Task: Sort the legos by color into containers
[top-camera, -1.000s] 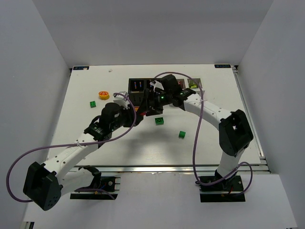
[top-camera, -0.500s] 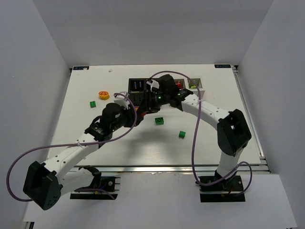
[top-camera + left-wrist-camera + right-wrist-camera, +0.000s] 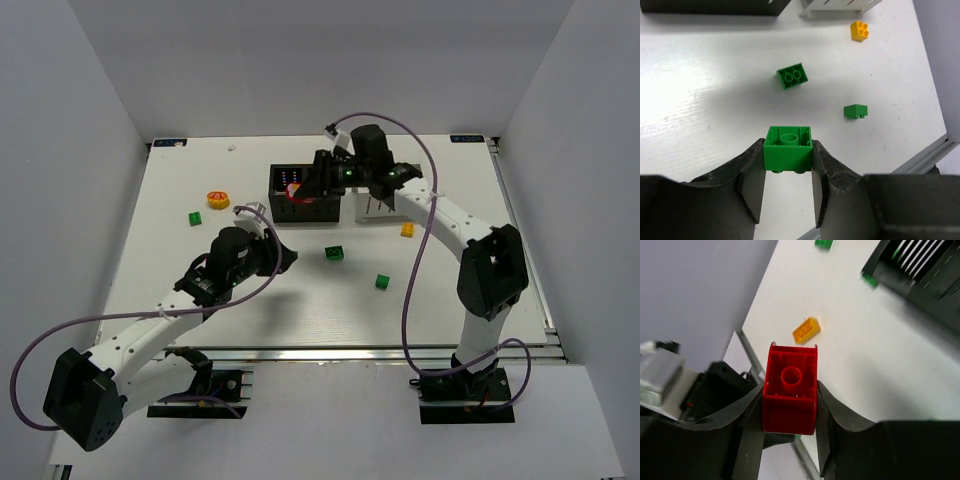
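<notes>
One green lego [image 3: 788, 150] between left tool's [image 3: 788, 145] fingers [image 3: 751, 172].

no legible text, labels, or numbers

Two containers [image 3: 285, 208], seven legos [image 3: 334, 253] (those visible)

The right gripper [image 3: 306, 188] is hovering over the black slotted plastic box [image 3: 290, 212] while the left gripper [image 3: 287, 258] is hanging near a small green plastic brick [image 3: 334, 253] on the white table [image 3: 300, 310].
</notes>
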You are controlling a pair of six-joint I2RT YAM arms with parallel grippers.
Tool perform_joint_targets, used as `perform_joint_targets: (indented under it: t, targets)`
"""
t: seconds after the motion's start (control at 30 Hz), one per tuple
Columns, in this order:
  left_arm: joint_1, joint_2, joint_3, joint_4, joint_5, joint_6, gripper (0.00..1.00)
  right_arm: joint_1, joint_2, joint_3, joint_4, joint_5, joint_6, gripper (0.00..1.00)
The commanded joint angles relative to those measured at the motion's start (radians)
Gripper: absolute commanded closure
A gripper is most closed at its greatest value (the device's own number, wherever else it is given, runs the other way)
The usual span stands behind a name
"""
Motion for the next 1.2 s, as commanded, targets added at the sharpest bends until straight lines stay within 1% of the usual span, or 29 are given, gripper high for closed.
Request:
perform_joint_targets:
  t: [0.0, 0.13, 0.17, 0.23, 0.27, 0.3, 0.4, 0.47, 0.5, 0.6, 0.63, 0.8, 0.97, 1.03, 1.17]
  targets:
    - [-0.004, -0.045, -0.019, -0.013, 0.000, -0.020, 1.00, -0.035, 0.003, 0.072, 0.072, -0.003, -0.052, 1.00]
    - [-0.004, -0.068, -0.028, -0.034, -0.014, -0.023, 1.00, -0.053, 0.011, 0.127, 0.048, 0.054, -0.157, 1.00]
    - [-0.004, -0.074, -0.030, -0.037, -0.017, -0.023, 1.00, -0.058, 0.016, 0.138, 0.046, 0.069, -0.223, 1.00]
    - [-0.004, -0.088, -0.036, -0.044, -0.026, -0.028, 1.00, -0.067, 0.017, 0.176, 0.031, 0.123, -0.302, 1.00]
    - [-0.004, -0.094, -0.041, -0.045, -0.028, -0.034, 1.00, -0.073, 0.019, 0.185, 0.012, 0.137, -0.392, 1.00]
    - [-0.004, -0.098, -0.045, -0.045, -0.032, -0.037, 1.00, -0.085, 0.016, 0.188, 0.011, 0.158, -0.429, 1.00]
    - [-0.004, -0.117, -0.051, -0.050, -0.038, -0.048, 1.00, -0.127, 0.003, 0.187, -0.020, 0.255, -0.564, 1.00]
    - [-0.004, -0.129, -0.056, -0.050, -0.038, -0.055, 1.00, -0.154, 0.005, 0.179, -0.044, 0.333, -0.615, 1.00]
    - [-0.004, -0.132, -0.059, -0.048, -0.038, -0.060, 1.00, -0.186, 0.006, 0.175, -0.069, 0.350, -0.639, 1.00]
    - [-0.004, -0.135, -0.061, -0.042, -0.038, -0.063, 1.00, -0.251, -0.003, 0.121, -0.078, 0.399, -0.696, 1.00]
    - [-0.004, -0.134, -0.058, -0.041, -0.038, -0.063, 1.00, -0.262, -0.004, 0.110, -0.080, 0.427, -0.737, 1.00]
    - [-0.004, -0.105, -0.045, -0.030, -0.038, -0.055, 1.00, -0.311, 0.003, 0.047, -0.060, 0.442, -0.823, 1.00]
    - [-0.003, -0.069, -0.015, -0.037, -0.038, -0.034, 1.00, -0.313, 0.031, 0.043, -0.072, 0.441, -0.843, 0.95]
    - [-0.003, -0.060, -0.005, -0.036, -0.038, -0.031, 1.00, -0.313, 0.036, 0.040, -0.077, 0.438, -0.840, 0.91]
    - [-0.004, -0.059, 0.002, -0.028, -0.056, -0.031, 1.00, -0.313, 0.039, 0.027, -0.080, 0.427, -0.834, 0.81]
